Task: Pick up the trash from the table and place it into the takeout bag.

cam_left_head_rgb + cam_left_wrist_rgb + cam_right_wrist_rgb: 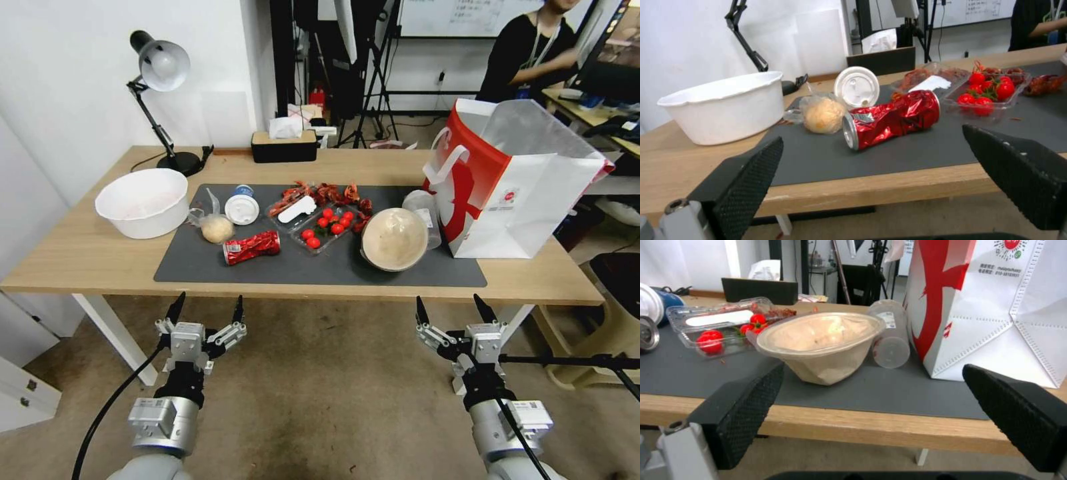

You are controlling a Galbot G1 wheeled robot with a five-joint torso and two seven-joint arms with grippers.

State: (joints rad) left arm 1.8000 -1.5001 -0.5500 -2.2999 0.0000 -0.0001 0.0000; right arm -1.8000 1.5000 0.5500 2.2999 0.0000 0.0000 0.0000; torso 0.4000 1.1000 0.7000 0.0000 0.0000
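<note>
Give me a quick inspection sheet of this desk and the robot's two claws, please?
Surface: light-wood table with dark grey mat.
Job's things: crushed red can, bagged beige bun, white-lidded blue cup, tilted beige paper bowl, clear plastic tub, white-and-red paper takeout bag standing open.
Clutter: white basin, tomato tray, desk lamp, tissue box.
Grippers: left pincer and right pincer open, empty, short of the table edge.
Cables: black cable beside left arm.
Surroundings: nothing seen touching the job.
</note>
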